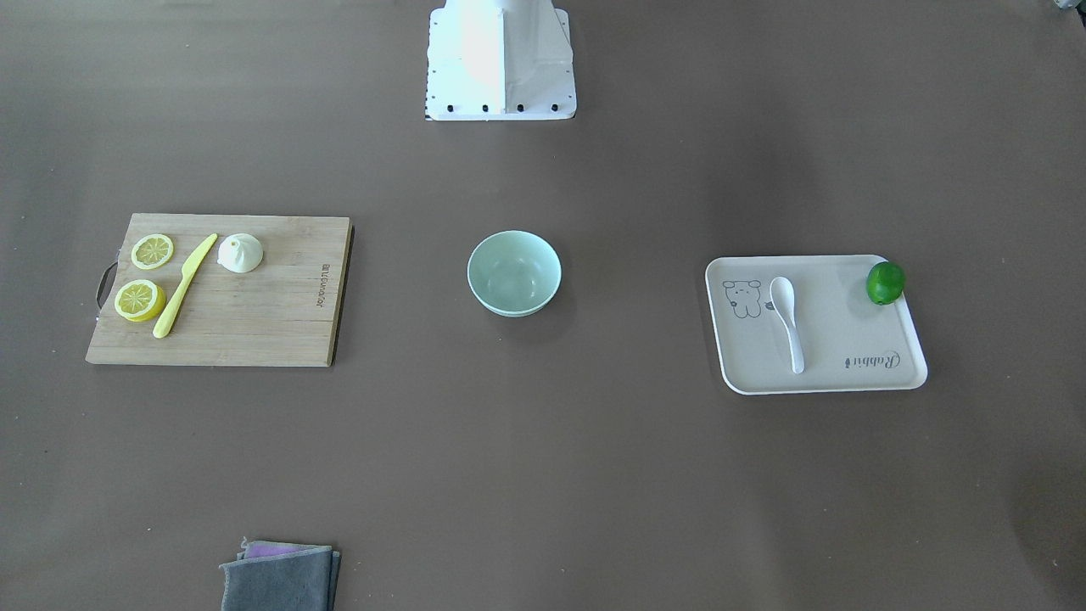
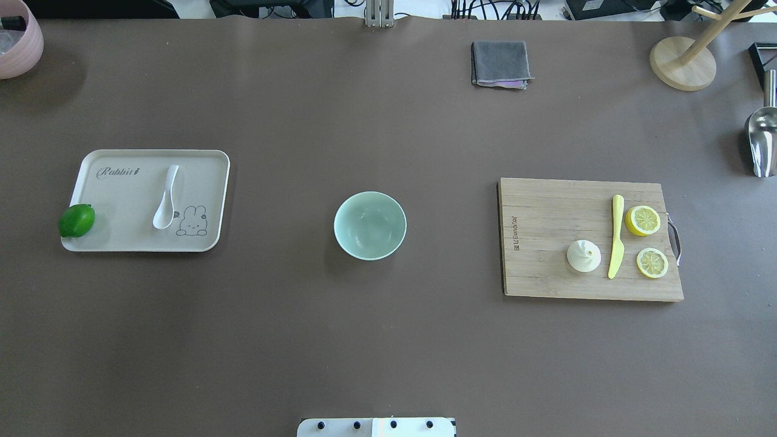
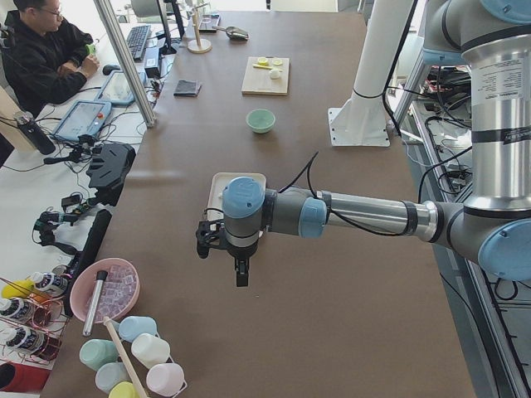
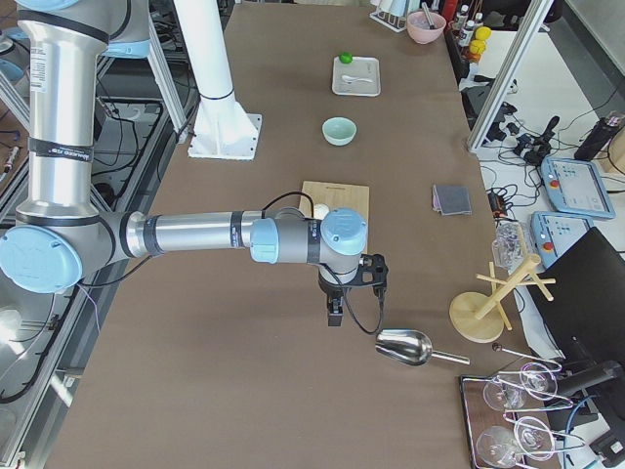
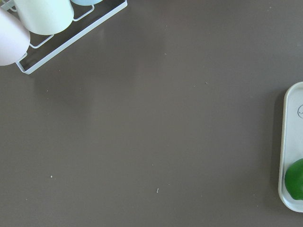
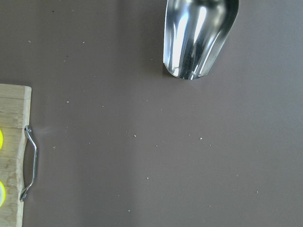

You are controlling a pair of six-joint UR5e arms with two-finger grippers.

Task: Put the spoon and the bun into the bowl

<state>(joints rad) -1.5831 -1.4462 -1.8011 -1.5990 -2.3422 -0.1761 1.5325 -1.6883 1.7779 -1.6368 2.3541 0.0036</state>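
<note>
- Brown surface (image 2: 388,340), left end: the left tool (image 3: 241,278) is hung above it; its spread cannot be told.
- The spoon (image 2: 168,197) is seen lying on the cream tray (image 2: 121,200).
- The bowl (image 2: 369,226) is found empty at centre.
- The bun (image 2: 584,255) is seen on the wooden board (image 2: 546,243).
- Farthest, the right tool (image 4: 334,315): spread cannot be told. Both placements are judged outstanding.

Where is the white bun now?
Overhead view, right side: the small white pleated bun lies on the wooden cutting board, left of the yellow-green plastic knife.

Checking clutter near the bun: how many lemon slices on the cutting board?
2. One lemon slice and another, both at the board's handle end, beyond the knife from the bun.
</note>
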